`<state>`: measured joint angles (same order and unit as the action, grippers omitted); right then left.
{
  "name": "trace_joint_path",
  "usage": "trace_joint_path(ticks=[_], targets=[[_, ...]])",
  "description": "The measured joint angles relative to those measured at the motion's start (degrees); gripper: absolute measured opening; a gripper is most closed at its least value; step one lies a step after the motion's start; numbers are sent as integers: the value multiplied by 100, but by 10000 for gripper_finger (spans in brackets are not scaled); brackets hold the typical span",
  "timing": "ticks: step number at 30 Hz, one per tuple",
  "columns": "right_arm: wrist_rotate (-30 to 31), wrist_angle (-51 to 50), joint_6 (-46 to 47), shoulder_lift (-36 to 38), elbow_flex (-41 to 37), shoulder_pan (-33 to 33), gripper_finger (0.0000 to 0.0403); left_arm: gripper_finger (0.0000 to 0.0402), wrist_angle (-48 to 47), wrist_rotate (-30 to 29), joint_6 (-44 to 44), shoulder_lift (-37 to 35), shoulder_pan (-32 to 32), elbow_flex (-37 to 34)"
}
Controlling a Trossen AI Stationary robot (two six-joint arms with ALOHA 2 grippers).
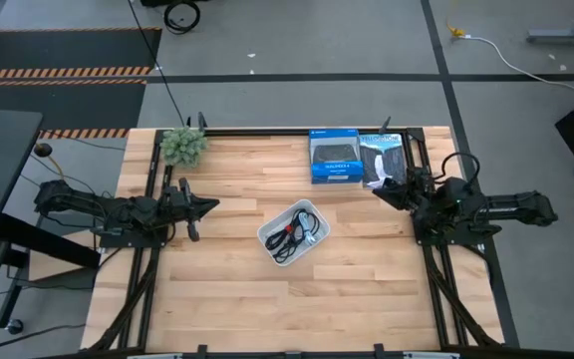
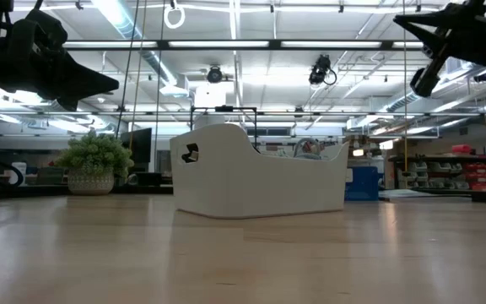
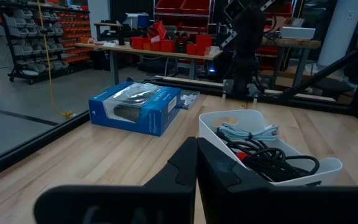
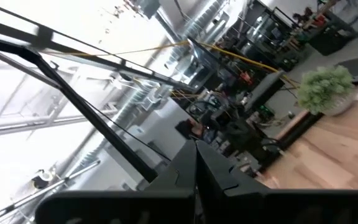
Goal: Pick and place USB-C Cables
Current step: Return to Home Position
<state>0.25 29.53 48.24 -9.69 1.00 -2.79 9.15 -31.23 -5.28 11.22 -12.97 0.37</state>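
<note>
The USB-C cables (image 1: 291, 237) lie bundled inside the white tray (image 1: 310, 211) at the table's middle; in the left wrist view I make out a pale blue-grey one (image 3: 248, 132), black ones (image 3: 278, 163) and a red band. My left gripper (image 1: 210, 207) hovers shut left of the tray, above the table, and shows in its own view (image 3: 196, 163). My right gripper (image 1: 379, 192) hangs shut right of the tray near the box, raised and tipped upward (image 4: 196, 155).
A blue retail box (image 1: 333, 157) and a flat grey-blue packet lie at the table's far edge. A small potted plant (image 1: 183, 146) stands at the far left corner. Bare wood spreads across the near half of the table (image 1: 297, 309).
</note>
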Motion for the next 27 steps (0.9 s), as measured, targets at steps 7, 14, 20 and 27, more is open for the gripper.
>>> trace_joint_path(ticks=[7,14,20,27], targets=[[158,-93,-83,-2,-66,0,9,11,0,-1,-2,1,-2,2],[108,-527,-453,-2,-66,5,15,11,0,0,-2,1,0,2],[-28,-1717,-135,-4,-65,20,12,11,0,-2,-2,2,-2,2],[-163,-2495,197,-4,-64,20,14,11,0,1,-2,0,0,2]])
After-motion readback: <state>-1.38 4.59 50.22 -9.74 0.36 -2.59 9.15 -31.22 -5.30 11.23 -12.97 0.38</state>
